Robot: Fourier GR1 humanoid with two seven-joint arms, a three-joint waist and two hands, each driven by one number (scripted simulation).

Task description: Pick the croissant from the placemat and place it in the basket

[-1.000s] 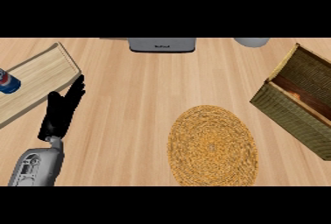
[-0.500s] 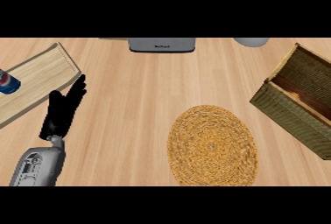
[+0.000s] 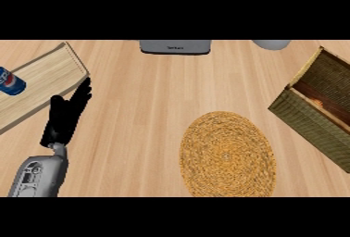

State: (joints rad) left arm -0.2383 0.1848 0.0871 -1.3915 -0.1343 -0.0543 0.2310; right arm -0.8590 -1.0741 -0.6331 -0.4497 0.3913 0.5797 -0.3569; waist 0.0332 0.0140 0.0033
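1. The woven placemat lies bare at about 5 o'clock on the wooden bench, and no croissant shows on it.
2. An orange-brown patch shows inside the basket at 3 o'clock; it may be the croissant, though it is too small to tell.
3. Judged from this layout, the task looks finished or close to it, if that patch is indeed the pastry.
4. The risk from here is misjudgement: if the patch is only the basket's lining, the croissant is out of sight and the task may be counted done when it is not.
5. A second risk lies at 9 o'clock, where any sweep of the left arm could catch the wooden tray or topple the blue soda can standing on it.
6. The left robot hand rests at 9 o'clock, fingers straight and spread slightly, pointing toward 12 o'clock.
7. It holds nothing; its fingertips lie just beside the tray's near edge, and contact cannot be told.
8. The right robot hand does not show.
9. A grey appliance sits at 12 o'clock.
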